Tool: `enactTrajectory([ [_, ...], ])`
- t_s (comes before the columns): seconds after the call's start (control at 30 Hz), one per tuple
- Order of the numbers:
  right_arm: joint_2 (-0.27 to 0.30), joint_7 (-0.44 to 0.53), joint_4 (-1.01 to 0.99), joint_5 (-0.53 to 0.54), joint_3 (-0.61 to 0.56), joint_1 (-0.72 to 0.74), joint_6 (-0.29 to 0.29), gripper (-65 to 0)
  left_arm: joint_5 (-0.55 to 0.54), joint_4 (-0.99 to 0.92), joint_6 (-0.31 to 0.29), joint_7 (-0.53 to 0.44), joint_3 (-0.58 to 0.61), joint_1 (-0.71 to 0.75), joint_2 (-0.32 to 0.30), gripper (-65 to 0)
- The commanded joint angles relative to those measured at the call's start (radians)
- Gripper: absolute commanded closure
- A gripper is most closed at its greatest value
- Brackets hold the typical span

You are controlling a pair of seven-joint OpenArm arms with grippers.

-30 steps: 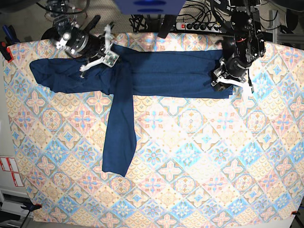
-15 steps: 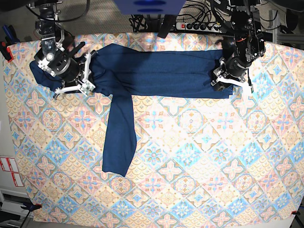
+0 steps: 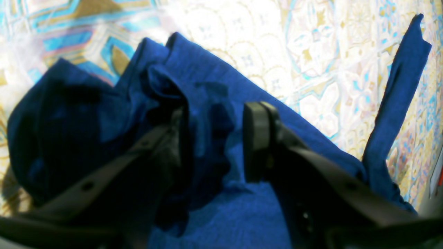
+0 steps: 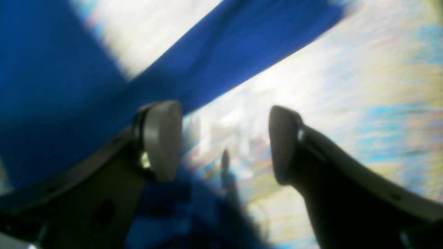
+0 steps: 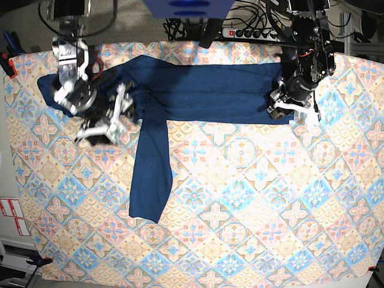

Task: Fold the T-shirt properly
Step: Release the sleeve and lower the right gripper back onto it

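Note:
The navy T-shirt [image 5: 204,90] lies as a long folded band across the far side of the tablecloth [image 5: 252,198]. One sleeve [image 5: 150,174] hangs toward the front. My left gripper [image 5: 287,108] sits at the band's right end. In the left wrist view [image 3: 213,138] its jaws are part open above a bunched fold of the shirt [image 3: 214,79]. My right gripper [image 5: 119,114] is at the band's left part, near the sleeve's root. In the blurred right wrist view [image 4: 225,138] it is open and empty, over tablecloth beside the shirt's edge [image 4: 52,69].
A power strip [image 5: 252,33] and cables lie behind the table's far edge. A red-and-white item lies at the left edge. The patterned cloth covers the whole front half of the table.
My right arm has swung from the shirt's far left top down and toward the sleeve's root. My left arm has stayed at the shirt's right end, shifting only slightly.

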Motion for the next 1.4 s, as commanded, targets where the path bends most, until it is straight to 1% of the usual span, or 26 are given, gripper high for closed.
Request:
enactTrajectory([
  [0.0, 0.008, 0.008, 0.0, 0.007, 0.019, 0.024, -0.004, -38.5, -0.011, 0.013, -0.009, -0.008, -0.002, -0.003, -0.007, -22.9],
  [0.17, -0.015, 0.007, -0.136, 0.006, 0.03, 0.183, -0.004, -38.5, -0.011, 0.013, -0.009, -0.008, -0.002, 0.0, -0.007, -22.9],
  [0.37, -0.02, 0.017, -0.437, 0.006, 0.03, 0.342, -0.004, -38.5, -0.011, 0.013, -0.009, -0.008, -0.002, 0.003, -0.007, -22.9],
  [0.5, -0.051, 0.02, -0.617, 0.006, 0.033, 0.457, -0.004, -38.5, -0.011, 0.013, -0.009, -0.008, -0.002, 0.004, -0.006, -22.9],
  [0.6, -0.052, 0.057, -0.744, 0.006, 0.033, 0.52, -0.004, -38.5, -0.011, 0.013, -0.009, -0.008, -0.007, 0.004, 0.01, -22.9],
  [0.7, -0.054, 0.083, -0.824, 0.006, 0.033, 0.558, -0.004, -38.5, -0.011, 0.013, -0.009, -0.008, -0.008, 0.006, 0.016, -22.9],
  [0.83, -0.086, 0.111, -0.922, 0.006, 0.033, 0.615, -0.004, -38.5, -0.012, 0.013, -0.009, -0.005, -0.008, 0.006, 0.031, -22.9],
  [1.0, -0.088, 0.195, -1.078, 0.006, 0.033, 0.661, -0.004, -38.5, -0.012, 0.013, -0.009, -0.004, -0.007, 0.006, 0.046, -22.9],
  [1.07, -0.088, 0.215, -1.132, 0.006, 0.033, 0.683, -0.004, -38.5, -0.012, 0.013, -0.009, -0.004, -0.008, 0.006, 0.056, -22.9],
  [1.17, -0.088, 0.264, -1.21, 0.006, 0.033, 0.707, -0.004, -38.5, -0.012, 0.013, -0.009, -0.004, -0.008, 0.006, 0.056, -22.9],
  [1.27, -0.088, 0.315, -1.252, 0.006, 0.033, 0.72, -0.004, -38.5, -0.012, 0.013, -0.009, -0.004, -0.008, 0.006, 0.056, -22.9],
  [1.37, -0.088, 0.343, -1.275, 0.006, 0.033, 0.72, -0.004, -38.5, -0.012, 0.013, -0.009, -0.004, -0.008, 0.006, 0.056, -22.9],
])
